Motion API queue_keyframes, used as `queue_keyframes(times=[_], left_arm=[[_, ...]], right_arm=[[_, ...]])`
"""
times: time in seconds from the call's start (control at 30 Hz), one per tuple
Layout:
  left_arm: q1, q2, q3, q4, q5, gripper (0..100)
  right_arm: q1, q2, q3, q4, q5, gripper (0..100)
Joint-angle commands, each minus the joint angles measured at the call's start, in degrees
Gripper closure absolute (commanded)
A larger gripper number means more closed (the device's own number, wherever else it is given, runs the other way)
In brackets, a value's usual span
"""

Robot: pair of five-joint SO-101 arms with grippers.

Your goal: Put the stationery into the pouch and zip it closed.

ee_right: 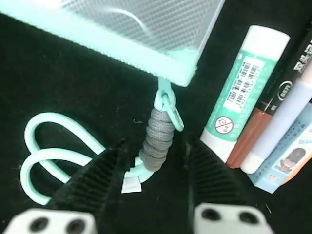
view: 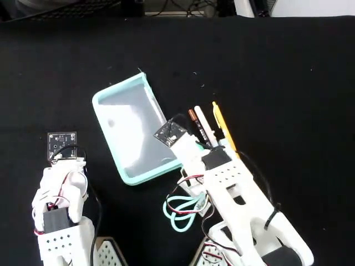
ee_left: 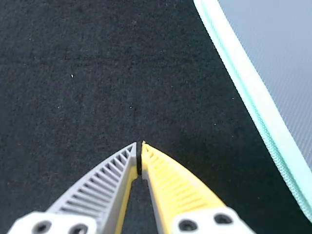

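A translucent pouch [view: 133, 130] with teal edging lies flat in the middle of the black table. Its grey zipper pull [ee_right: 158, 139] hangs off one corner, joined to a teal cord loop [ee_right: 48, 156]. My right gripper [ee_right: 156, 151] is open and straddles the pull, with a gap on each side. Just beside that arm lie a white glue stick [ee_right: 243, 87], a brown pen [view: 193, 119] and a yellow pen [view: 222, 124]. My right gripper [view: 183, 160] sits at the pouch's near right corner. My left gripper [ee_left: 139, 146] is shut on nothing, over bare table left of the pouch edge [ee_left: 253, 97].
The black table [view: 288, 83] stretches wide beyond the pouch and to the right. The teal cord [view: 180, 213] curls beside the right arm's base. The left arm [view: 61, 188] stands at the near left, apart from the pouch.
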Motion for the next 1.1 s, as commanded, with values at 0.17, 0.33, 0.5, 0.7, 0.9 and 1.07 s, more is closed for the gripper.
queue_keyframes(times=[0.17, 0.33, 0.5, 0.7, 0.9, 1.07], left_arm=[[-0.22, 0.0, 0.84, -0.79, 0.53, 96], [-0.22, 0.0, 0.84, -0.79, 0.53, 96], [-0.22, 0.0, 0.84, -0.79, 0.53, 96], [-0.22, 0.0, 0.84, -0.79, 0.53, 96], [-0.22, 0.0, 0.84, -0.79, 0.53, 96], [-0.22, 0.0, 0.84, -0.79, 0.53, 96]], right_arm=[[0.44, -0.04, -2.95, -4.31, -4.31, 78.9], [0.44, 8.92, -4.53, -11.08, -6.95, 79.1], [0.62, 21.67, -11.3, -11.69, -7.03, 84.2], [0.35, 30.81, -20.7, -11.78, -7.03, 80.3], [0.18, 32.13, -28.26, -11.78, -7.03, 80.1], [-3.43, 32.13, -30.55, -11.78, -7.03, 80.0]])
